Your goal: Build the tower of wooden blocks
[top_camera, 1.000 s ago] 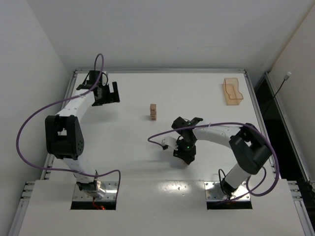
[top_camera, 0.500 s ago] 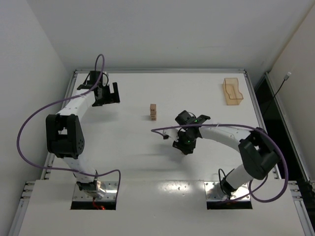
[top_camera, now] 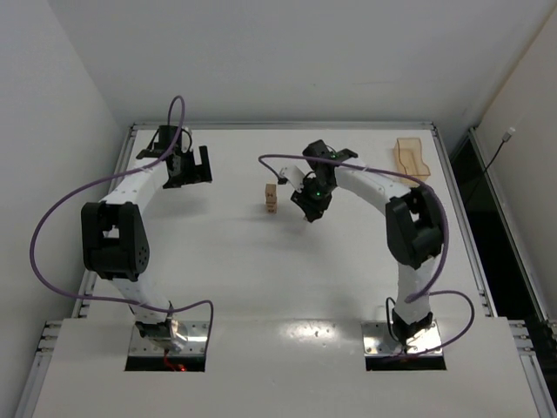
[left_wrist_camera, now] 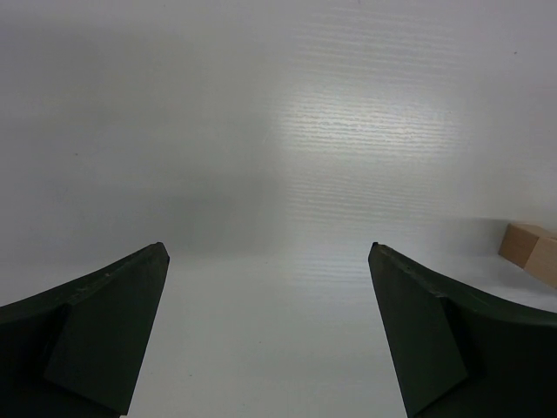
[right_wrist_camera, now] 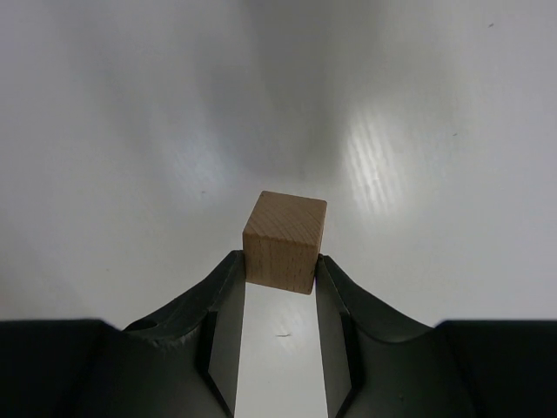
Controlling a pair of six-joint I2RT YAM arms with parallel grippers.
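Tower (top_camera: 271,198) upright at table (top_camera: 348,279) centre, long axis vertical. Right hand (right_wrist_camera: 278,257) pinching block (right_wrist_camera: 285,242), near tower's 3 o'clock, so tower lies 9 o'clock from it. Left hand (left_wrist_camera: 268,248) spread, empty, farther off toward 10 o'clock.

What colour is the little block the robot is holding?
Light tan, bare wood. The block shows best in the right wrist view, pinched by the right gripper.

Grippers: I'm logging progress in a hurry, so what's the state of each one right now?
Left gripper: open, holding nothing.
Right gripper: closed on a wood block.
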